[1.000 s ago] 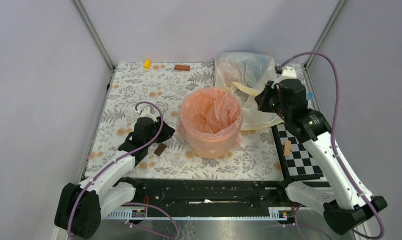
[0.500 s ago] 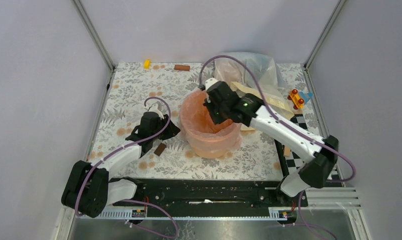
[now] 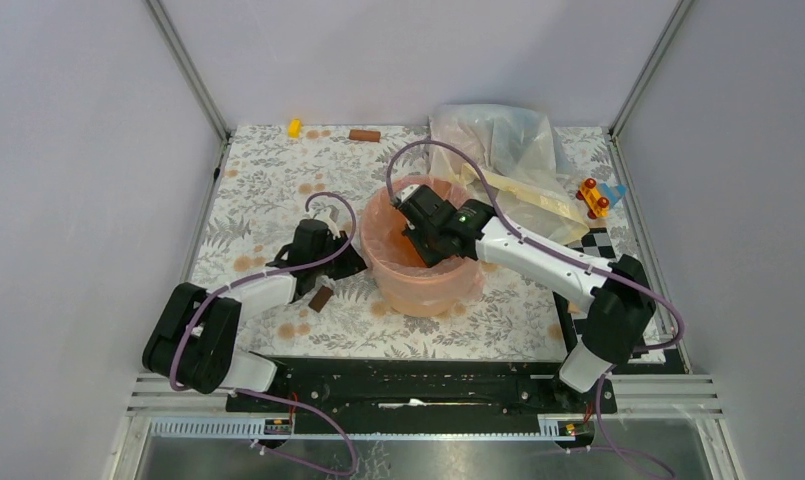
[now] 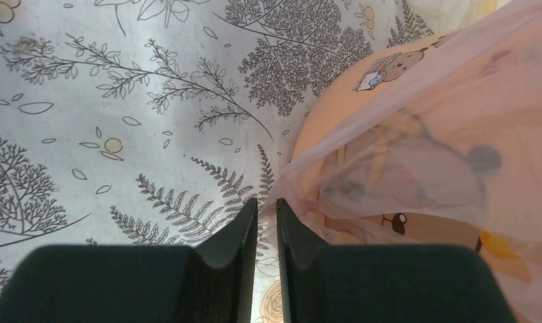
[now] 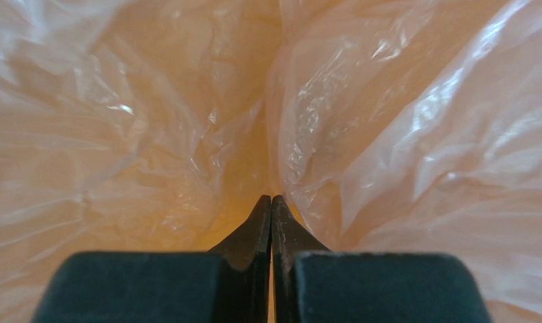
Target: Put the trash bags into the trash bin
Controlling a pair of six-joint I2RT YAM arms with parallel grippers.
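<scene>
- The pink trash bag [image 5: 402,121] sits inside the trash bin [image 4: 342,108] as a liner. Its film is crumpled against the inner wall, and its hem is folded over the rim and hangs down the outside.
- The bin stands upright in the middle of the floral tablecloth [image 4: 120,101].
- Right gripper [image 5: 271,200]: reaches down into the bin, fingers pressed together. Nothing shows between them, and film lies close on both sides.
- Left gripper [image 4: 266,208]: low on the cloth at the bin's left flank, fingers nearly together with a thin slit between. A corner of the hanging hem meets the tips, but whether it is pinched cannot be told.
- Step in hand (judged): seating the liner.
  - The closed right fingers should press the film down and outward, slowly, so it neither tears nor drags the hem inward.
  - The left gripper should anchor the hem without tilting the bin.
- Edges: the rolled rim is the catch point, so the right wrist should lift straight up.
- Room:
  - A brown block [image 3: 321,298] lies just beside the left gripper.
  - A cream-yellow bag [image 3: 528,200] and a clear bag [image 3: 498,135] lie behind and to the right of the bin.
  - The cloth in front of the bin shows only its pattern.
</scene>
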